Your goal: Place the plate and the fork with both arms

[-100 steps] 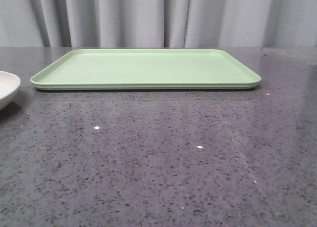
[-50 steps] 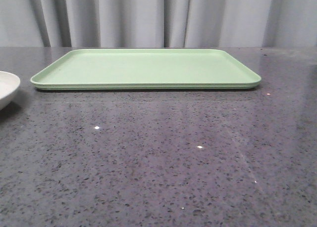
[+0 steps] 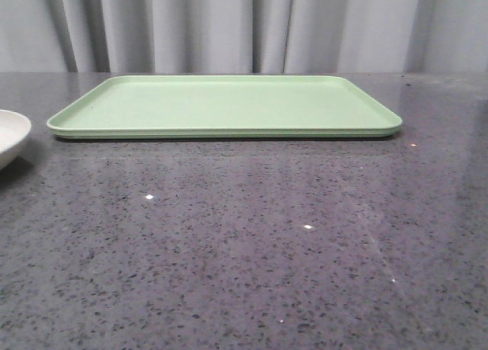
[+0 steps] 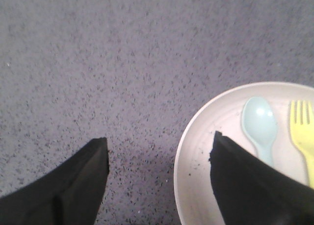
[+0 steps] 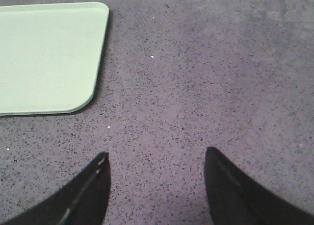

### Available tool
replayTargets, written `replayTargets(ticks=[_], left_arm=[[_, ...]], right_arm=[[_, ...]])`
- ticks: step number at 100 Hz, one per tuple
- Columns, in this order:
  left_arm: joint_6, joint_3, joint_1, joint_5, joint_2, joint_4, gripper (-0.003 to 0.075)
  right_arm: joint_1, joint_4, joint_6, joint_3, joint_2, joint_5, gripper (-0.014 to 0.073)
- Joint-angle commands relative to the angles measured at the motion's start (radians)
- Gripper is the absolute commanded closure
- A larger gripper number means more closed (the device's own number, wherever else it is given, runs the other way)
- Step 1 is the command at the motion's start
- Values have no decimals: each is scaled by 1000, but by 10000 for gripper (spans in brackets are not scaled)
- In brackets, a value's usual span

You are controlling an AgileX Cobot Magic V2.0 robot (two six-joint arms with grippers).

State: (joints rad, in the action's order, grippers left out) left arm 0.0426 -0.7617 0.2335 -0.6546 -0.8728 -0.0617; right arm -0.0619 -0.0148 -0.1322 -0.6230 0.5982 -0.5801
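Even, soft light – faint glare on the table (image 3: pixel 305 236), mild blur.

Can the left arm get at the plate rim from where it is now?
Probably yes. The left gripper is open with one finger over the plate and the other over bare table. Nothing blocks the rim; the fork and blue spoon lie further in.

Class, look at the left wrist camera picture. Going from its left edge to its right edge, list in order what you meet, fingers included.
Left gripper's dark finger → bare speckled table → plate rim → second dark finger → pale blue spoon → yellow fork.
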Motion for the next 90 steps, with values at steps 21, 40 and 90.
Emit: replayTargets(ticks=[21, 40, 90], left_arm=[[0, -85, 6, -27, -193, -4, 282], [-43, -190, 6, -166, -318, -2, 282], [-102, -294, 6, -308, -499, 44, 282]], right_arm=[[7, 6, 9, -37, 9, 72, 157], [7, 6, 9, -37, 9, 72, 157], [7, 5, 9, -37, 9, 80, 157]])
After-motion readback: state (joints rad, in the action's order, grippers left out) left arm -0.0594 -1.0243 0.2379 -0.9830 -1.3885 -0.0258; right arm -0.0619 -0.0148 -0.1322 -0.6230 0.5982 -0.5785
